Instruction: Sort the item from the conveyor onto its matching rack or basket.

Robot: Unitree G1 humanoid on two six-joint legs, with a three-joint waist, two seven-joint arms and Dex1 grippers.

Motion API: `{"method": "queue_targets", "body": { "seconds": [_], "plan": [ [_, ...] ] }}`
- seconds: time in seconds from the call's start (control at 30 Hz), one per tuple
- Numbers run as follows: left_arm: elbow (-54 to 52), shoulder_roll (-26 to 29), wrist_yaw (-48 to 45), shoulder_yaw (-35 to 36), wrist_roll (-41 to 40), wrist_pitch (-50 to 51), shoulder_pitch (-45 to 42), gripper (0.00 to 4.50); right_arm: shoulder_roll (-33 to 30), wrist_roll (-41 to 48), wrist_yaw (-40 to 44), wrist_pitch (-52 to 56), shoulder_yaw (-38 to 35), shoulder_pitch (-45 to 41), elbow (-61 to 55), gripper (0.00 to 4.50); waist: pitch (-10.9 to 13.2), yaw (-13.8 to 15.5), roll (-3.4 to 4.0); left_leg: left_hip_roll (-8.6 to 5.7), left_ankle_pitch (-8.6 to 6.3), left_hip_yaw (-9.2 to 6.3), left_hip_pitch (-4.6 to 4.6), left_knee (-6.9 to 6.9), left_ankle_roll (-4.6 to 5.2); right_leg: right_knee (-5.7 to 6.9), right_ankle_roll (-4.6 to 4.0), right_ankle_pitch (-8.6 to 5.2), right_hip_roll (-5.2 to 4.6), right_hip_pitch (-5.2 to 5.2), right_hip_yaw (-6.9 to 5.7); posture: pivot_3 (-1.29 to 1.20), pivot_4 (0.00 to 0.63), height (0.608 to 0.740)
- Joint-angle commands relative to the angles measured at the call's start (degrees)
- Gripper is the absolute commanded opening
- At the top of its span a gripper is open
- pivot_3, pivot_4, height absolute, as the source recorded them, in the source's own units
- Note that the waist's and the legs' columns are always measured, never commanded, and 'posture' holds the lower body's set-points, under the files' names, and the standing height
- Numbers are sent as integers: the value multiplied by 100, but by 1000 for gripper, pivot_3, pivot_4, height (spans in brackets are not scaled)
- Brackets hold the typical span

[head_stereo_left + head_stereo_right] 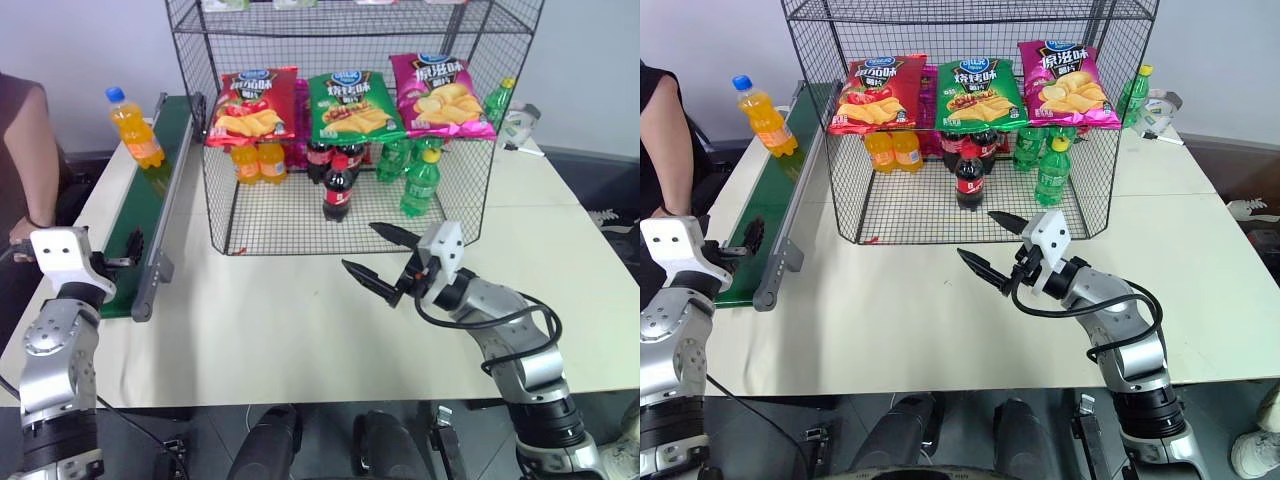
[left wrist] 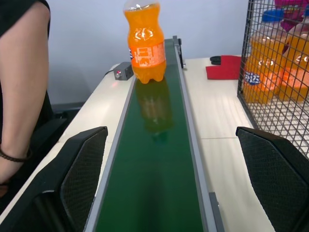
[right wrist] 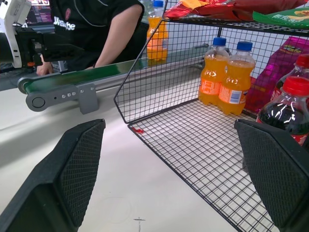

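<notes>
The orange soda bottle point(image 1: 134, 127) stands on the far end of the conveyor point(image 1: 150, 205). The left gripper point(image 1: 95, 268) waits at the near end, spread wide and empty. It should let the bottle ride close, then squeeze its middle gently. The right gripper point(image 1: 385, 258) is spread wide too, by the rack point(image 1: 220, 190).

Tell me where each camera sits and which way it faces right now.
Head pair: up on the head, looking forward and down at the table, both arms, conveyor, wire cage.
Left wrist: along the open left gripper, down the belt toward the orange soda bottle.
Right wrist: along the open right gripper, into the cage front.
Shared: both wrist views show that bottle and a person's arm.
</notes>
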Motion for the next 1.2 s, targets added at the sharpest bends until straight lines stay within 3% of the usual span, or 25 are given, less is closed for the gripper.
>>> {"method": "queue_targets", "body": {
  "seconds": [0.03, 1.2],
  "plan": [
    [-156, 54, 47, 252, -62, -151, 14, 4465, -40, 34, 46, -127, -50, 48, -256, 4500, 0, 0, 0, 0, 0, 0, 0, 0, 0, 0, 0, 0, 0, 0, 0, 0, 150, 740],
    [236, 198, 265, 238, 135, -258, -319, 4465, 181, -35, -7, -253, 228, 86, -306, 4500, 0, 0, 0, 0, 0, 0, 0, 1, 0, 1, 1, 1, 0, 0, -1, 0, 150, 740]
  ]
}}
